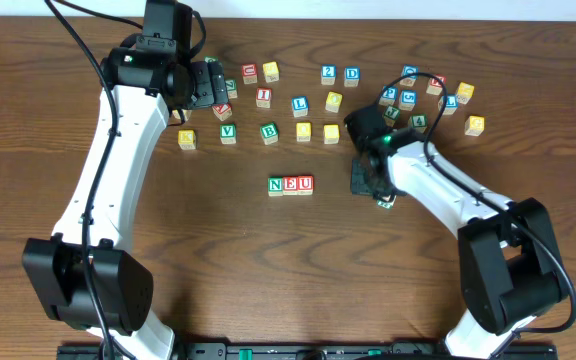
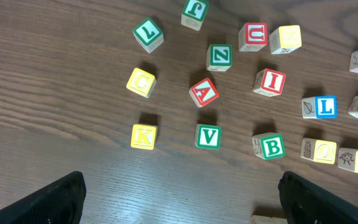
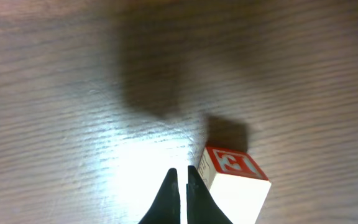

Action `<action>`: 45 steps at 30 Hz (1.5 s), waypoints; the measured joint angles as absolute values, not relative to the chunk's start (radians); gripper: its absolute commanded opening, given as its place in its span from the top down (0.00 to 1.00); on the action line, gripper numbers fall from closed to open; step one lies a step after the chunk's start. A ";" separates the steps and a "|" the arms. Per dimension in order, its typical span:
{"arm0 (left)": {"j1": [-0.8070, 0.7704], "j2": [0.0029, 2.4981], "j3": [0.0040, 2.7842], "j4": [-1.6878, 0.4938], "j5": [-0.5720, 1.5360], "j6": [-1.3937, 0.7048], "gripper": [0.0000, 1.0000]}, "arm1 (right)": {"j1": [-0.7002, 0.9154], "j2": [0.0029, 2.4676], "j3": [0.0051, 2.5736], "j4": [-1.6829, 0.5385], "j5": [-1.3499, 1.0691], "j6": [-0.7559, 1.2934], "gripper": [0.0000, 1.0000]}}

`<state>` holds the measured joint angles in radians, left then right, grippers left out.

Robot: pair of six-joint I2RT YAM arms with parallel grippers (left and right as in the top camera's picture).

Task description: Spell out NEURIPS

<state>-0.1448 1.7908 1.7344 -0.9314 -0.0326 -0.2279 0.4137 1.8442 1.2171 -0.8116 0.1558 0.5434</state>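
Three blocks reading N, E, U [image 1: 290,185] stand in a row mid-table. My right gripper [image 1: 366,183] is just right of that row, low over the wood. In the right wrist view its fingers [image 3: 180,175] are shut with nothing between them. A white block with a red letter [image 3: 234,186] sits against the right finger; I cannot read the letter. It also shows in the overhead view [image 1: 386,202]. My left gripper [image 1: 204,86] is open and empty above the far-left blocks; in the left wrist view [image 2: 180,186] its fingers frame bare wood.
Loose blocks lie below the left gripper: red I [image 2: 269,81], red A [image 2: 203,92], green V [image 2: 208,137], green B [image 2: 269,147], yellow K [image 2: 143,136], red U [image 2: 253,35]. More blocks cluster at the back right [image 1: 423,95].
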 measured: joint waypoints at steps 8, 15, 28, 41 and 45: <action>-0.145 1.791 1.734 -0.931 -0.033 -0.228 0.02 | 0.318 1.842 1.298 -0.913 0.125 0.520 0.99; -0.145 1.791 1.734 -0.931 -0.033 -0.228 0.02 | 0.236 1.842 1.251 -0.908 0.090 0.444 0.99; -0.145 1.791 1.734 -0.931 -0.033 -0.228 0.02 | 0.257 1.842 1.226 -0.927 -0.013 0.350 0.99; -0.145 1.791 1.734 -0.932 -0.033 -0.228 0.02 | 0.250 1.842 1.222 -0.918 -0.080 0.324 0.99; -0.145 1.791 1.734 -0.934 -0.033 -0.228 0.02 | 0.218 1.842 1.222 -0.899 -0.094 0.294 0.99</action>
